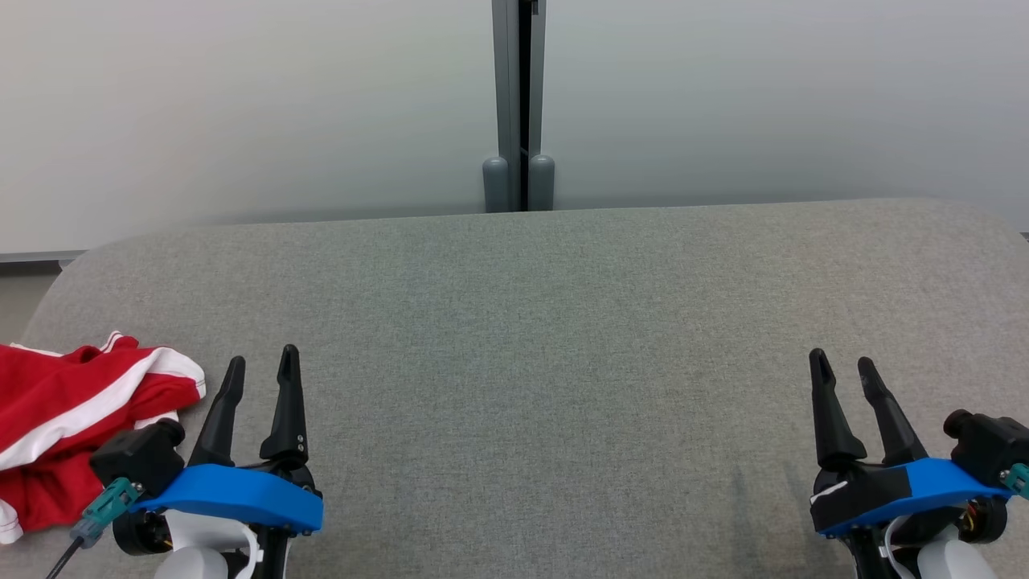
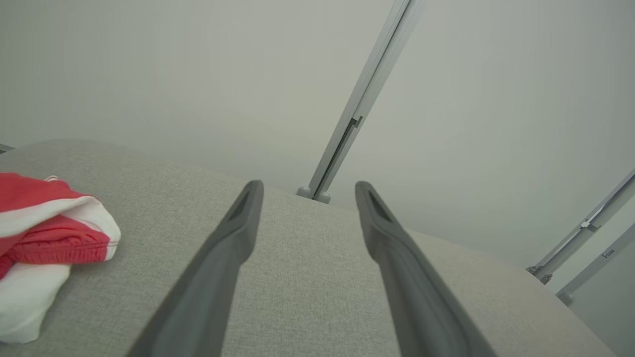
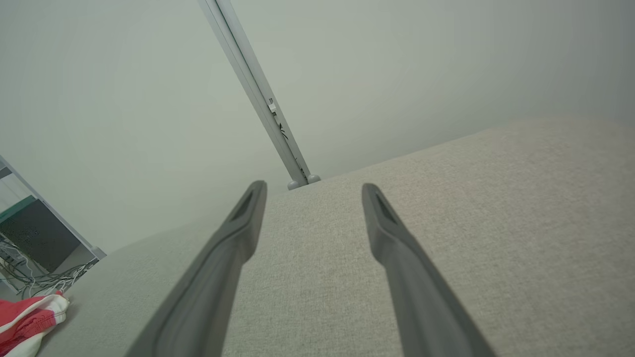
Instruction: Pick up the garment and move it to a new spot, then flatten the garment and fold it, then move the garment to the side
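Observation:
The garment is a crumpled red piece with white stripes, lying at the near left edge of the grey fabric surface. My left gripper hovers open just to its right, fingers apart and empty. In the left wrist view the garment sits left of my left gripper, apart from the fingers. Far across the surface at the near right, my right gripper stands open and empty. The right wrist view shows my right gripper over bare fabric, with the garment in the far lower left corner.
Frosted wall panels rise behind the surface, joined by a grey post with two rounded feet at its base. The surface has rounded far corners. A bundle of cables lies on the floor beyond its left side.

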Controlling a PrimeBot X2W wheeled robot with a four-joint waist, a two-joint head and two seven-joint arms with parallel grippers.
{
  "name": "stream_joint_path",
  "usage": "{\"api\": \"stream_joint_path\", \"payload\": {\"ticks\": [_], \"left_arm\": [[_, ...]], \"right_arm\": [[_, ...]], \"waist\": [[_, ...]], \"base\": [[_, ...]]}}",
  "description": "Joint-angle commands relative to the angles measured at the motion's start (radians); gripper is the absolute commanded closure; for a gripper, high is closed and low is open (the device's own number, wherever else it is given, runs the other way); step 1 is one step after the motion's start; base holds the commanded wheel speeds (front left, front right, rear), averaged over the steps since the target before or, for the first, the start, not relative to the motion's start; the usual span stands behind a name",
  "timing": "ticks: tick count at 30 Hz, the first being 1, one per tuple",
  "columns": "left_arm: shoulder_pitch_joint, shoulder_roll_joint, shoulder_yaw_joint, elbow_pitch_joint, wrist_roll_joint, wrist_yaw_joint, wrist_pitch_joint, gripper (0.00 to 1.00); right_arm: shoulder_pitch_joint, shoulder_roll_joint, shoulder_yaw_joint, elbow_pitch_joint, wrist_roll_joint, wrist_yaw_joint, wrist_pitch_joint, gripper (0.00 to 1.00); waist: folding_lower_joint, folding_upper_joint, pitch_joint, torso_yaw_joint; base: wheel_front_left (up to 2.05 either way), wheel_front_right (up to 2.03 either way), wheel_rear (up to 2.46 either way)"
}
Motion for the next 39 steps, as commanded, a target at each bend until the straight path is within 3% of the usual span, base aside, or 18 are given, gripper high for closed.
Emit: {"api": "stream_joint_path", "payload": {"ticks": [1, 26, 39], "left_arm": [[-0.018, 0.009, -0.006, -0.002, 0.033, -0.001, -0.012, 0.0], [-0.009, 0.011, -0.027, 0.059, 0.247, -0.002, -0.067, 0.0], [-0.01, 0.011, -0.025, 0.101, 0.329, -0.002, -0.094, 0.0]], "right_arm": [[-0.02, -0.001, 0.0, -0.003, -0.036, 0.002, -0.012, 0.0], [-0.025, 0.013, 0.001, 0.058, -0.247, 0.002, -0.068, 0.0], [-0.024, 0.022, -0.003, 0.088, -0.287, 0.003, -0.094, 0.0]], "waist": [[0.0, 0.0, -0.001, 0.0], [0.0, 0.0, -0.001, 0.003], [0.0, 0.0, 0.001, 0.003]], "base": [[0.0, 0.0, 0.0], [0.0, 0.0, 0.0], [0.0, 0.0, 0.0]]}}
